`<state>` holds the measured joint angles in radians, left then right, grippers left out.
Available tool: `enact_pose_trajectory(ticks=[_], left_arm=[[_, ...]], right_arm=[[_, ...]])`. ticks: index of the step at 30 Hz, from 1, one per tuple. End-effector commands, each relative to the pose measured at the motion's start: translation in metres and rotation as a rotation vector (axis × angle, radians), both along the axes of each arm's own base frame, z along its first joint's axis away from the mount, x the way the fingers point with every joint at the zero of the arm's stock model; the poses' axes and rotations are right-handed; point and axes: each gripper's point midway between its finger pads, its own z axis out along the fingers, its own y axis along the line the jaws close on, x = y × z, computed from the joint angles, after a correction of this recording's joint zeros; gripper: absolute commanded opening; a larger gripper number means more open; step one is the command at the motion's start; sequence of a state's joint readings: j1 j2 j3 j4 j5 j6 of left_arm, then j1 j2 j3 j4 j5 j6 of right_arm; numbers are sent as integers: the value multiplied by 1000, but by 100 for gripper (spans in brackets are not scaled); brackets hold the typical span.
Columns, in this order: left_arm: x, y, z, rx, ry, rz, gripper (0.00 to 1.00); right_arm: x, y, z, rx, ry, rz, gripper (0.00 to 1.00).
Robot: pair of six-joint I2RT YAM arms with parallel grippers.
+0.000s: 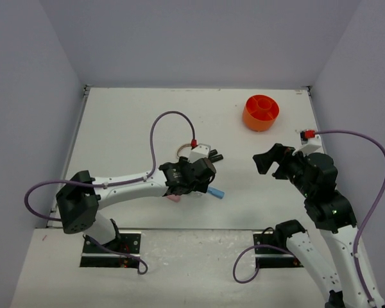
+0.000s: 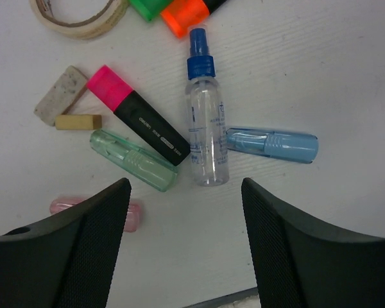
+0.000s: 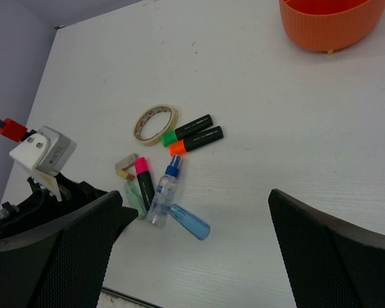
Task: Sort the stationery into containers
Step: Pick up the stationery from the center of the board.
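The stationery lies in a cluster under my left gripper (image 2: 185,186), which hovers open over bare table with nothing between its jaws. Just beyond the fingertips are a clear bottle (image 2: 205,128) with a blue cap, a pink-capped black highlighter (image 2: 138,119), a green highlighter (image 2: 133,160), a blue highlighter (image 2: 273,144) and a pink highlighter (image 2: 133,215) half hidden by the left finger. Green-capped (image 3: 186,131) and orange-capped (image 3: 196,141) highlighters lie beside a tan band ring (image 3: 155,123). The orange tub (image 1: 261,113) stands far right. My right gripper (image 1: 269,160) hangs open and empty, apart from everything.
Two small beige and grey blocks (image 2: 64,109) lie left of the pink-capped highlighter. The table's near edge (image 2: 224,298) runs just below the left fingers. Grey walls close in the table on three sides. Purple cables loop from both arms.
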<state>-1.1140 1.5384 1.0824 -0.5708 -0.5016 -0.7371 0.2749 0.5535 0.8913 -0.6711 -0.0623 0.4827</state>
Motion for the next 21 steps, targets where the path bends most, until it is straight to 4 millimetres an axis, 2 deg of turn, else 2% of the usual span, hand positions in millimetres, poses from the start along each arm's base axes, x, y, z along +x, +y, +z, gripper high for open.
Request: enact_pose_trajectory(ticks=[1, 5, 12, 18, 21], left_arm=[[15, -30, 8, -101, -47, -13, 66], [20, -42, -5, -83, -23, -37, 62], [24, -35, -42, -20, 37, -14, 60], [22, -34, -65, 4, 65, -15, 45], [22, -34, -74, 8, 76, -15, 41]], right_arm=[[-5, 2, -2, -15, -9, 28, 99], [-6, 5, -4, -8, -9, 46, 99], [-5, 6, -6, -18, -9, 57, 99], [-4, 10, -6, -15, -7, 78, 99], [-5, 11, -7, -18, -1, 87, 99]])
